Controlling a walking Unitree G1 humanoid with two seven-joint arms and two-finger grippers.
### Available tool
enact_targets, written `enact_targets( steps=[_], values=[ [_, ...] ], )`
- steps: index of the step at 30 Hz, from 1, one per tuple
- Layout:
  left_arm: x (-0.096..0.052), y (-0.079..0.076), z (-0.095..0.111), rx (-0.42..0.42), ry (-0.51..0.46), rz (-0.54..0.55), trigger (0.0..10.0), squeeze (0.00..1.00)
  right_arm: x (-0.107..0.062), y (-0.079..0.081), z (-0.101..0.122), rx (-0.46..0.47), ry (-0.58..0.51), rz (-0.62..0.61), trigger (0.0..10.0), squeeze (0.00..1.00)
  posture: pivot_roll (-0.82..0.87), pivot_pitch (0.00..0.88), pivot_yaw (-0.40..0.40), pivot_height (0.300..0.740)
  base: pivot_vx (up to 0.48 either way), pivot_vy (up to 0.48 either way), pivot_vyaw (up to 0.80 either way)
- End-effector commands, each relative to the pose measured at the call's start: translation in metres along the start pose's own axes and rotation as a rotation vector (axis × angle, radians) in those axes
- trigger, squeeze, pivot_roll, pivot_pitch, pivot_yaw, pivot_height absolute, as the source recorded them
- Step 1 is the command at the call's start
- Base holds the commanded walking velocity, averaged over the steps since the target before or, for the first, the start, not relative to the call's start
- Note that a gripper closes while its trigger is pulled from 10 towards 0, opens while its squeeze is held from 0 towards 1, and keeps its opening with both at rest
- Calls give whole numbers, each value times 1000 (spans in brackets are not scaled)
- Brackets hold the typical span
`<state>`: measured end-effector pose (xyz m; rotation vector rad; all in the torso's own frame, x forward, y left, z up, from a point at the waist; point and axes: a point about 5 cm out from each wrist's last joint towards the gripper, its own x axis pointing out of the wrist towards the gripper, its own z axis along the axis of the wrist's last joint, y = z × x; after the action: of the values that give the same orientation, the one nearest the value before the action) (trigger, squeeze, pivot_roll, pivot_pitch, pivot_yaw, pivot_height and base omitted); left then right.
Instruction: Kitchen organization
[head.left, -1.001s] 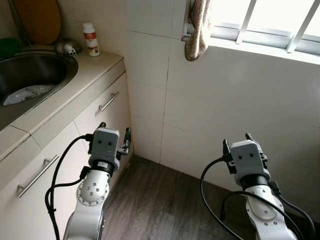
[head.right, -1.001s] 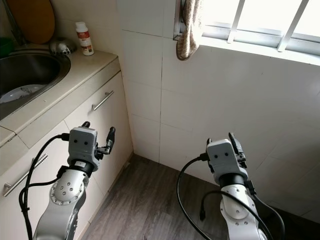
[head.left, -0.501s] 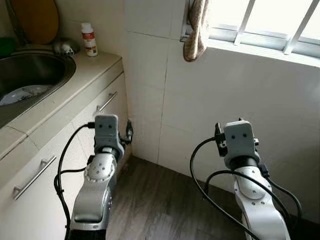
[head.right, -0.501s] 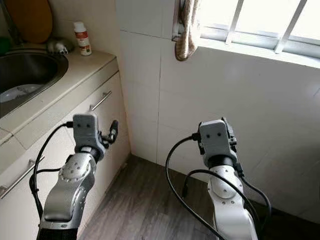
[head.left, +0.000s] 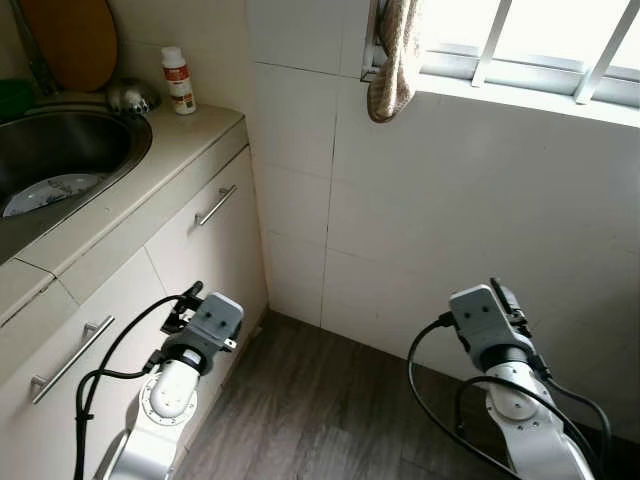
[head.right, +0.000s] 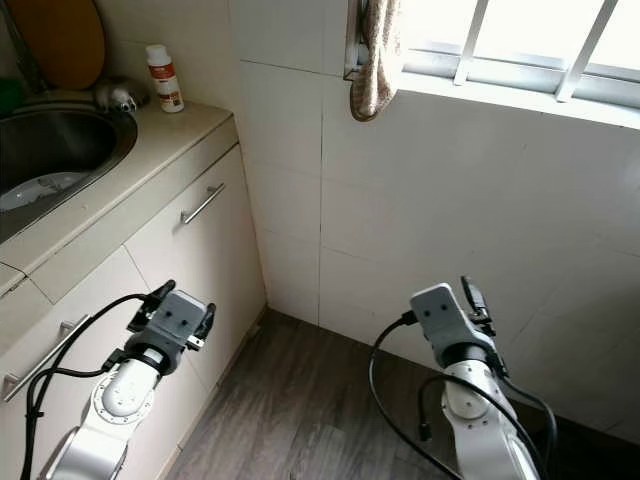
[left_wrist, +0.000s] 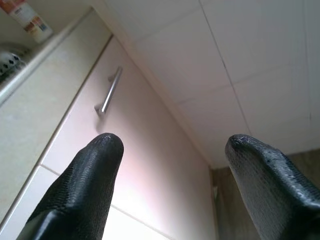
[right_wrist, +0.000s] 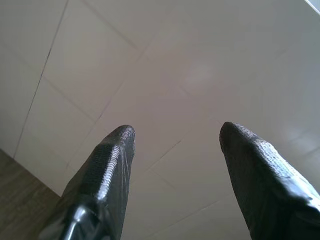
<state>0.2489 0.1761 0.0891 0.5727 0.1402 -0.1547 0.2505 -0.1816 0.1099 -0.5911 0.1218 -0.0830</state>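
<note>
Left gripper (left_wrist: 170, 150) hangs low beside my cabinet door (head.left: 215, 245), fingers spread, empty; right gripper (right_wrist: 175, 150) gapes at the tiled wall (head.left: 450, 200)

The sink (head.left: 100, 140) and cutting board (head.left: 70, 40) are cut off by the frame edge; bottle (head.left: 179, 80) label text is illegible.

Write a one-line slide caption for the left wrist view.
Open left gripper faces a cabinet door and its metal handle, below the counter's bottle.
</note>
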Motion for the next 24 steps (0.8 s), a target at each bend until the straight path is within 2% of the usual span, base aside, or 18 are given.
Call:
enact_targets(
  steps=[1,4,6,9,11,13,15,17,18,20,22,24],
  values=[
    [-1,3,5,-52,8,28,10000,0,-1,-19,4,44,19,-64,10000,0,87,0,-50,740,0,0,0],
    [4,21,5,-196,82,126,10000,0,0,-40,-3,51,76,-164,10000,0,96,0,-50,740,0,0,0],
    [12,26,16,-303,97,187,10000,0,0,-40,1,115,94,-200,10000,0,97,0,-41,740,0,0,0],
    [21,17,31,-326,58,170,10000,0,-1,-34,6,73,97,-176,10000,0,100,0,-37,740,0,0,0],
    [30,12,41,-379,43,159,10000,0,-1,-30,19,144,74,-178,10000,0,94,0,-33,740,0,0,0],
    [37,6,49,-406,33,137,10000,0,-2,-25,26,139,58,-169,10000,0,95,0,-24,740,0,0,0],
    [41,-3,56,-380,46,80,10000,0,-4,-24,30,194,84,-183,10000,0,98,0,-19,740,0,0,0],
    [40,-3,60,-351,30,71,10000,0,-6,-21,34,195,79,-182,10000,0,102,0,-22,740,0,0,0],
    [38,0,62,-300,-5,78,10000,0,-8,-18,38,195,64,-166,10000,0,93,0,-22,740,0,0,0],
    [31,3,63,-244,-56,79,10000,0,-10,-13,43,155,13,-132,10000,0,83,0,-23,740,0,0,0],
    [19,2,53,-127,-105,29,10000,0,-12,-8,46,66,-59,-66,10000,0,83,0,-27,740,0,0,0],
    [17,3,50,-128,-108,21,10000,0,-12,-8,45,49,-74,-60,10000,0,83,0,-32,740,0,0,0]
  ],
)
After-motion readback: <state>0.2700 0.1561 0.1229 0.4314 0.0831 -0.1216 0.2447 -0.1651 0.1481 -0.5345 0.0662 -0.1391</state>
